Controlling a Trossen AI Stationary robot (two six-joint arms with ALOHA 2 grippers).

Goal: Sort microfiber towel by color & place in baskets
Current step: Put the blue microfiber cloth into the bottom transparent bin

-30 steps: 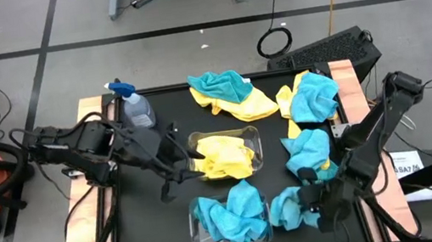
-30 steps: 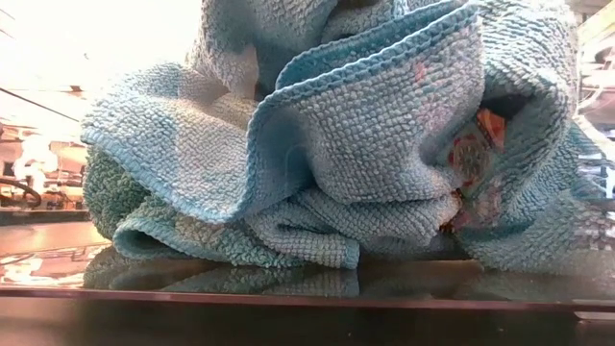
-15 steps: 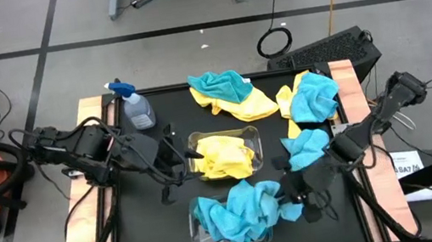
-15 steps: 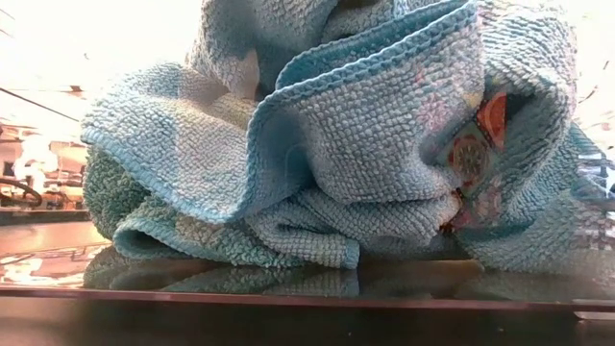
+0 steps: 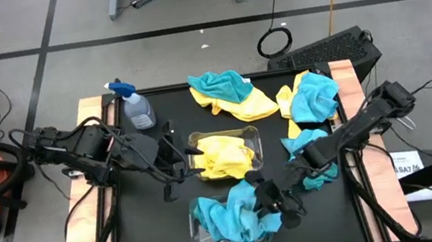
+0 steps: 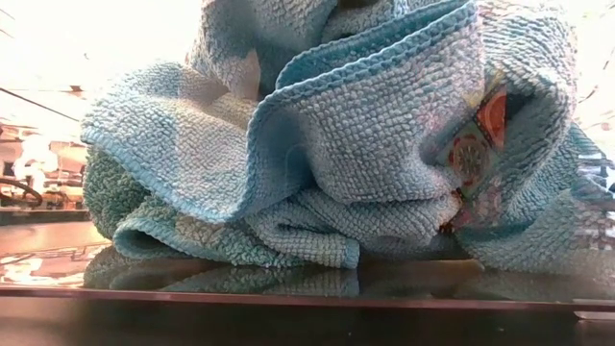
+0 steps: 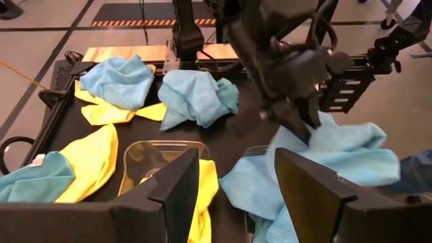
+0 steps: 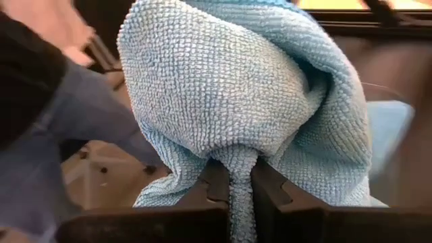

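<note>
High view, from left to right: the spray bottle (image 5: 136, 109) stands at the counter's (image 5: 142, 226) back left corner, clear of the sorting. Beside it the left claw (image 5: 190, 161) hovers at the edge of the yellow basket (image 5: 248, 137), its fingers apart and holding nothing, most likely parked there so as not to get in the way. That bin holds yellow towels (image 5: 223, 156) only. In front of it, the blue basket (image 5: 204, 239) is piled with teal towels (image 5: 226, 216). The right claw (image 5: 273, 204) is over this bin's right edge, clamped tight on a teal towel (image 8: 250, 101); the right wrist view shows a pinch of cloth squeezed between the fingers (image 8: 283, 196), with the rest bunched beyond them. Holding it by a small fold lets the cloth be carried clear of the rim, and it looks about ready to be let go. Further right, unsorted towels remain: a mixed heap (image 5: 229, 93) at the back, another pair (image 5: 309, 98) by the right edge, and a teal one (image 5: 310, 148) near the right arm.
</note>
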